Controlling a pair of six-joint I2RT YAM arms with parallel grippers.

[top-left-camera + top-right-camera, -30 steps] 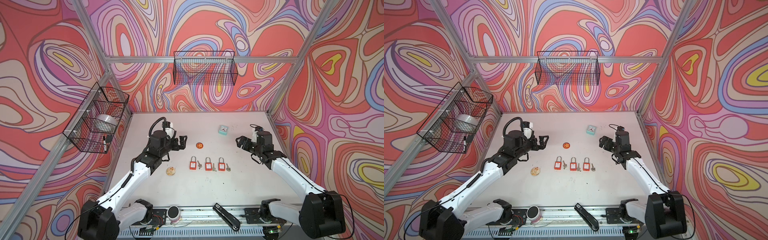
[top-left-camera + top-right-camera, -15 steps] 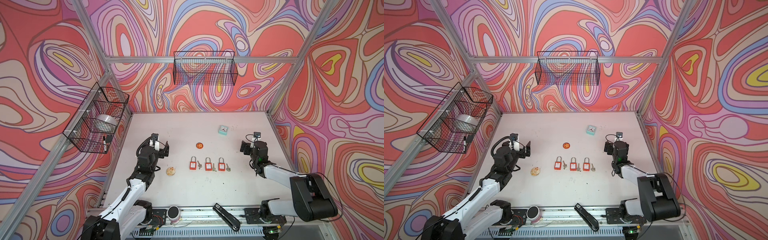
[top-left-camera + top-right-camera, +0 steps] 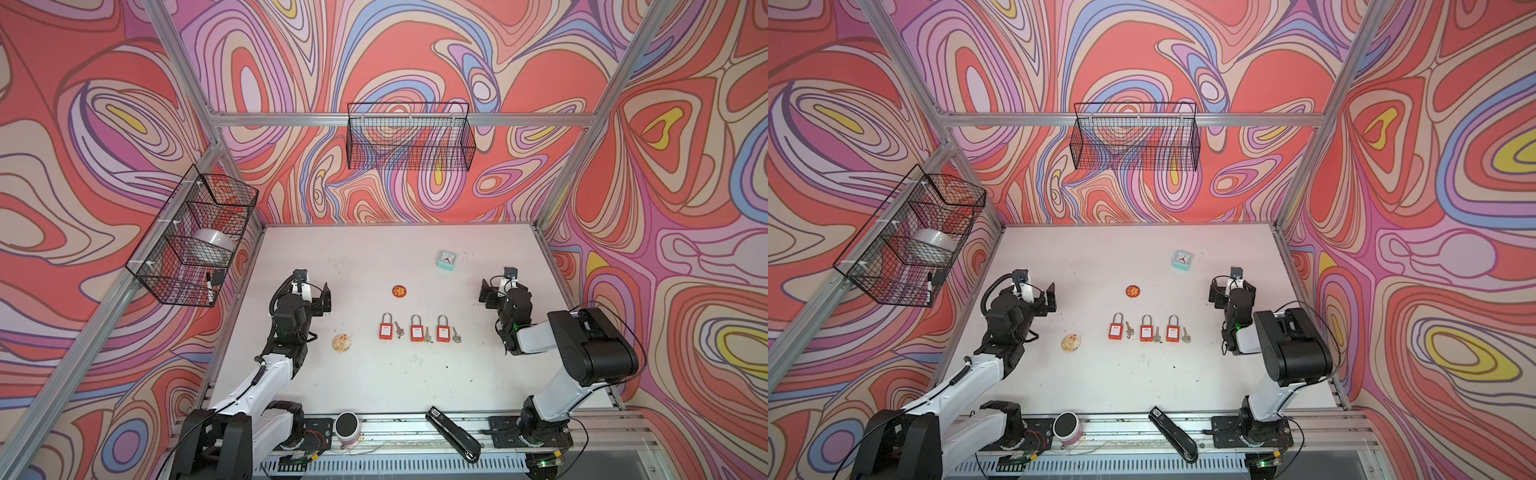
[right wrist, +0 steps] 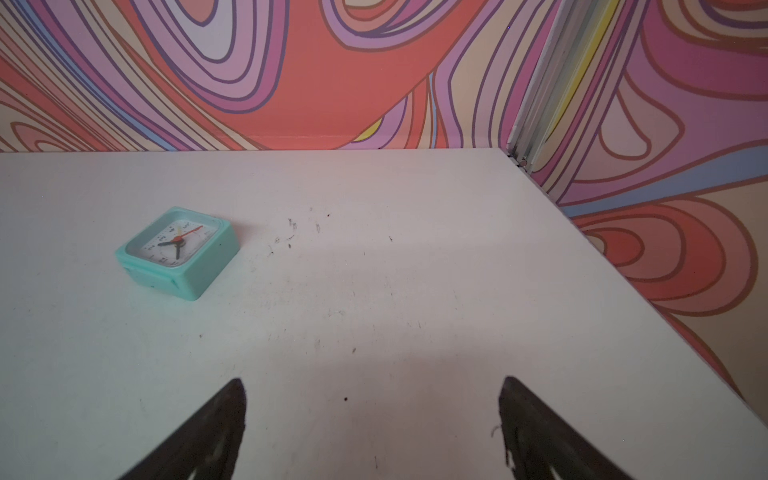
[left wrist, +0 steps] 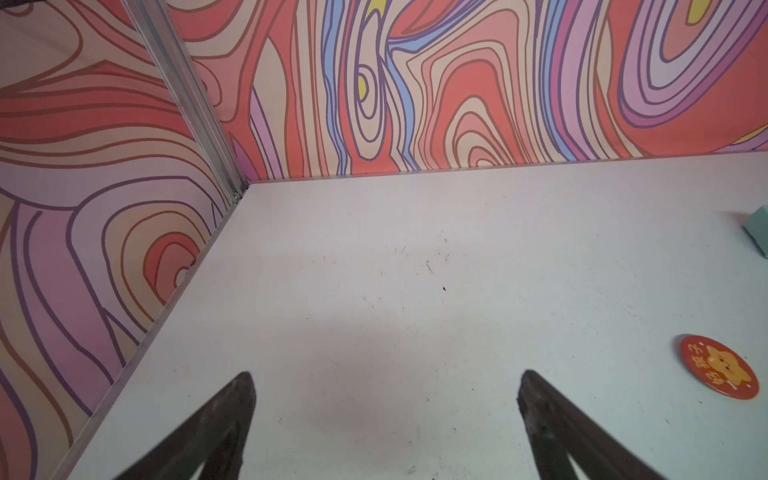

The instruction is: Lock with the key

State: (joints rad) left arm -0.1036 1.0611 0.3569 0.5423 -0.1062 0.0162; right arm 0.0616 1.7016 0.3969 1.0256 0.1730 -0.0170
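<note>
Scuffed white tabletop [image 3: 374,374], boxy red padlocks [image 3: 417,332], flat keys [image 3: 427,333]; left end effector [image 5: 386,382] splayed, right end effector [image 4: 372,388] splayed

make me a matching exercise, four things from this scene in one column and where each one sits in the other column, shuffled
Things:
1. mint alarm clock
2. black stapler
3. tape roll
4. red padlocks

Places:
A. in the side wire basket
B. in a row at the middle of the table, a key beside each
C. on the front rail
D. far right part of the table

Pairs: 1-D, 2-C, 3-A, 4-B
</note>
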